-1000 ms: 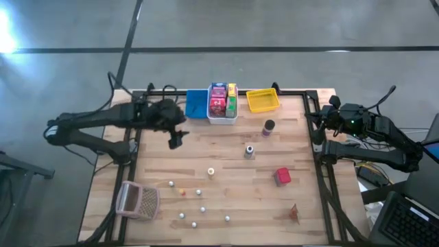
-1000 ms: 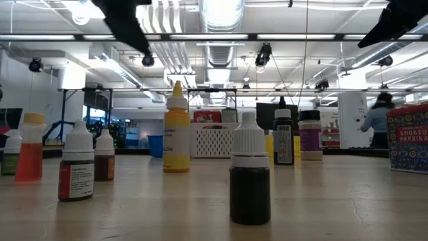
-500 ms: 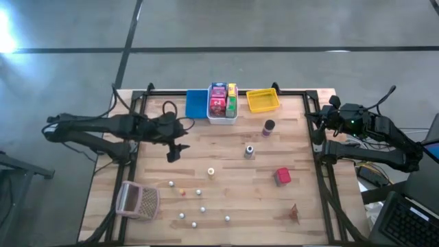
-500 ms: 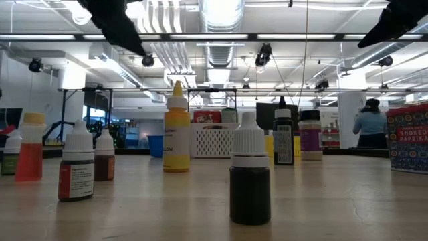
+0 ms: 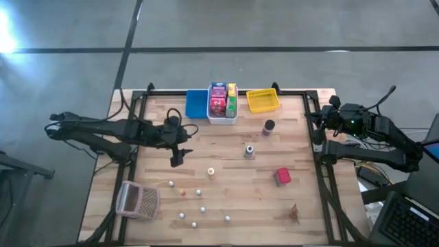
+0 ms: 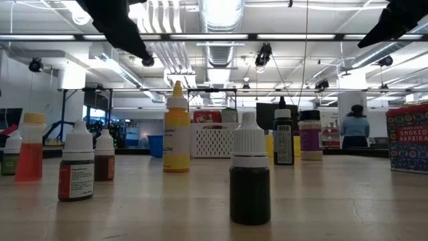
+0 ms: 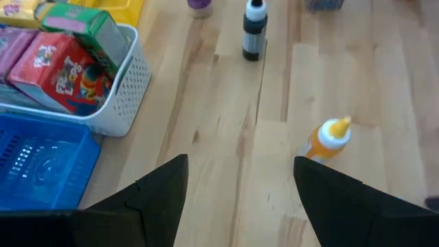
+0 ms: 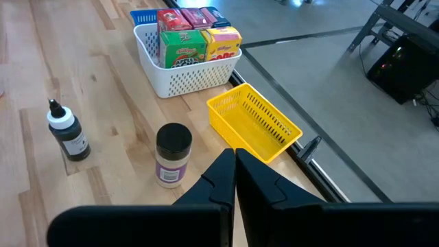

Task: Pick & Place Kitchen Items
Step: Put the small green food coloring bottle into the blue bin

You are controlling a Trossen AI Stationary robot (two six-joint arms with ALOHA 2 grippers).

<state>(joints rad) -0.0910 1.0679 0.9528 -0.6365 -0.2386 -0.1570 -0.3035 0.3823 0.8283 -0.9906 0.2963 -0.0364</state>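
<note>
Our left hand (image 5: 177, 158) hangs spread, empty — the yellow dropper bottle (image 7: 329, 138) just ahead; right hand (image 8: 235, 180) pressed together.

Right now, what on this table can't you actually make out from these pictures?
- Small dropper bottles, high view: too small to tell what is in them.
- Brown thing near the table's right corner, high view: too small to identify.
- Blue bin, left wrist view: cut off by the edge and the left gripper, which is open.
- Jar label, right wrist view: unreadable.

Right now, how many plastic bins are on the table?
4, three in a row at the far edge: blue bin, white bin holding boxes, yellow bin; plus a pink basket at the near left corner.
</note>
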